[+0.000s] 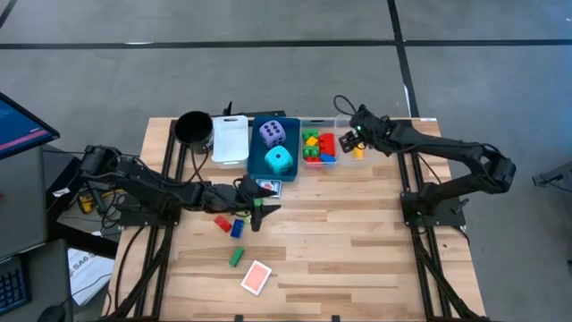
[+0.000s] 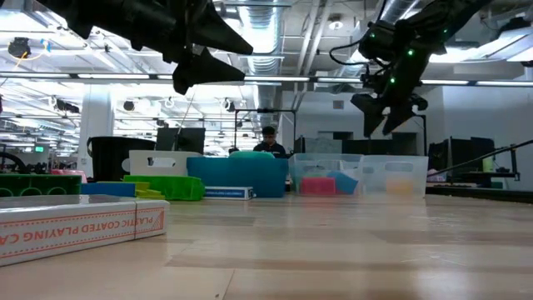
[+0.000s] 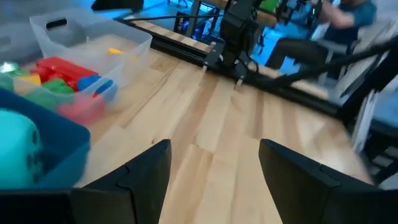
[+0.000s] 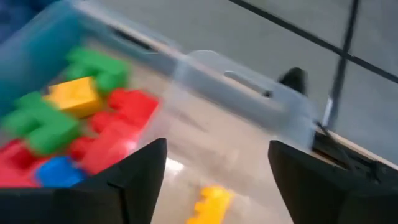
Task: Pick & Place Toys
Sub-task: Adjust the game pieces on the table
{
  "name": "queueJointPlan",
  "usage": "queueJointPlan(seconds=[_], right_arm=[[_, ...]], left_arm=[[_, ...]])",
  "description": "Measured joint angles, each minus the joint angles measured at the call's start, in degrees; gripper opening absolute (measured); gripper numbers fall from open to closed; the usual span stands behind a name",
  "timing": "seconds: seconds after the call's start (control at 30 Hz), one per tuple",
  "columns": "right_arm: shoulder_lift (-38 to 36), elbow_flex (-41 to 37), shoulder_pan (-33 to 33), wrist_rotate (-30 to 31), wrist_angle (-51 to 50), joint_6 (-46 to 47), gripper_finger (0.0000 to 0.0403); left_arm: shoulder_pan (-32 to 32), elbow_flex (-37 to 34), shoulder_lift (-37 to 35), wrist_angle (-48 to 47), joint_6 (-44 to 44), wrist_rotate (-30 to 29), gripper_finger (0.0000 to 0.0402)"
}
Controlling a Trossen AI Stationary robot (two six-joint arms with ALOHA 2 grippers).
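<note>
A card box [image 2: 79, 223] is lying on the bench [image 2: 333, 250], nearer than the blue bin [image 2: 237, 177]. The right hand [image 2: 385, 108] is hanging empty above the clear bins [image 2: 358, 173].

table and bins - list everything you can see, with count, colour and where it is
black cup: 1, black, far left of the bin row
white bin: 1, white, beside the cup
blue bin: 1, blue, middle of the row
dice: 2, purple and cyan, inside the blue bin
clear bins: clear, right end of the row; exact count unclear
bricks in clear bins: several, red, green, yellow, blue; one yellow lies apart
loose bricks: 5, red, blue, two green, yellow-green, on the table
card box: 1, in front of the blue bin
second card box: 1, red and white, near edge
left gripper: open, empty, over the loose bricks
right gripper: open, empty, over the clear bins
</note>
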Motion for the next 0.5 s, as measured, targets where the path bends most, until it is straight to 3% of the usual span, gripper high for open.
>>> queueJointPlan(seconds=[0.2, 0.37, 0.5], right_arm=[[-0.17, 0.0, 15.55, 3.74, 4.19, 3.35, 0.0282], [2.7, 0.04, 34.83, 19.35, 14.21, 5.59, 0.0282], [7.84, 0.04, 46.7, 30.73, 19.69, 12.0, 0.0282]], left_arm=[[0.0, 0.02, -2.52, -7.44, 7.82, 6.31, 0.0237], [-0.02, 0.02, -7.96, -20.83, 8.64, 7.31, 0.0233], [-0.11, 0.02, -12.16, -31.34, 7.01, 6.08, 0.0201]])
